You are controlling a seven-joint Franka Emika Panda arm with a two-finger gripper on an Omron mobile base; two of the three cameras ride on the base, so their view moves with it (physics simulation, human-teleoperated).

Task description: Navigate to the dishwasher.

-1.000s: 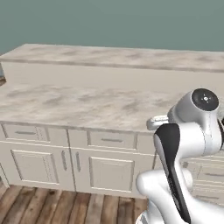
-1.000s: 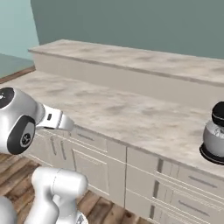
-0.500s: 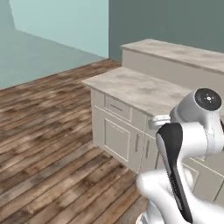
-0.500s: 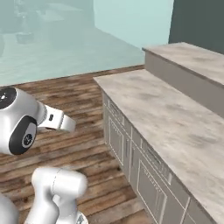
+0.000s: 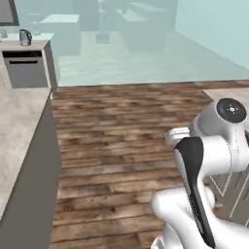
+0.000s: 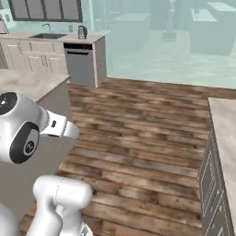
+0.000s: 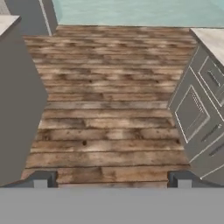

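**Desk:** Floorboards first, then. What does the base need to do well from this spot?

**Caption writer:** End effector (image 7: 112, 181) rides high over the wooden floor (image 7: 109, 109), its two dark tips set wide apart with nothing between them: released. A grey-sided worktop (image 5: 19, 141) flanks the robot's left, and cream cabinets (image 7: 199, 109) stand close on its right. Best course, by my reading, is to drive along the open boards between them, keep the folded arm (image 5: 204, 165) tucked in, and bear left toward the far wall.

**Desk:** And the dishwasher?

**Caption writer:** Dishwasher (image 6: 79, 63) stands well apart from the robot at the end of the far worktop (image 6: 55, 38), grey front and black top strip facing the room, a kettle (image 6: 81, 32) above it. It also shows at the upper left from the other side (image 5: 28, 68).

**Desk:** Anything unclear?

**Caption writer:** Its handle is small but can be made out. Pale haze veils the room beyond.
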